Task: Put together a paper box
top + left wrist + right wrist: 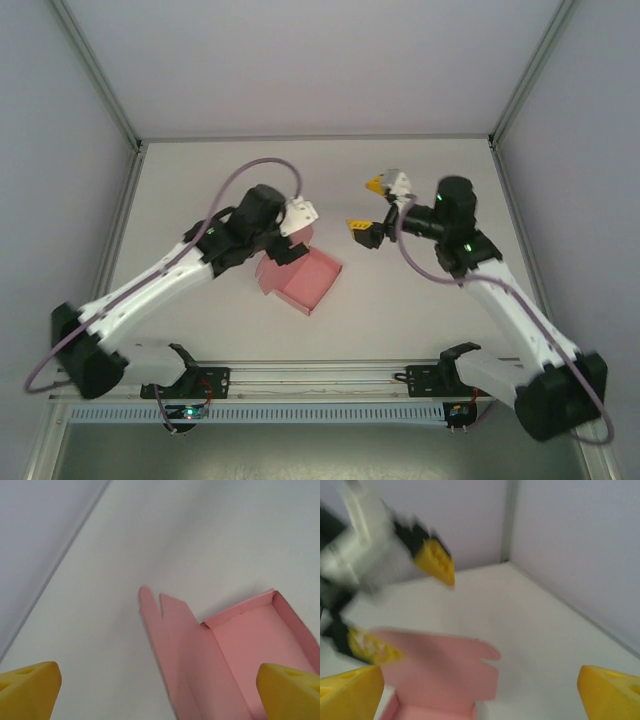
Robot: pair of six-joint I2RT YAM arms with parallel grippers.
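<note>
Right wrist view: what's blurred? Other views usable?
Right wrist: left gripper smeared, box soft-edged; left wrist: box crisp, creases readable, no glare; top external: even light, no glare.

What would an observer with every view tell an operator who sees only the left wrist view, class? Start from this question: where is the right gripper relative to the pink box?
Observer: The right gripper hovers off the paper box's far right side, apart from it.
Operator: Open or shut?
Observer: Open, jaws spread wide with nothing between them.
Operator: How does the box lie?
Observer: Skewed, one corner pointing at the table's near edge.
</note>
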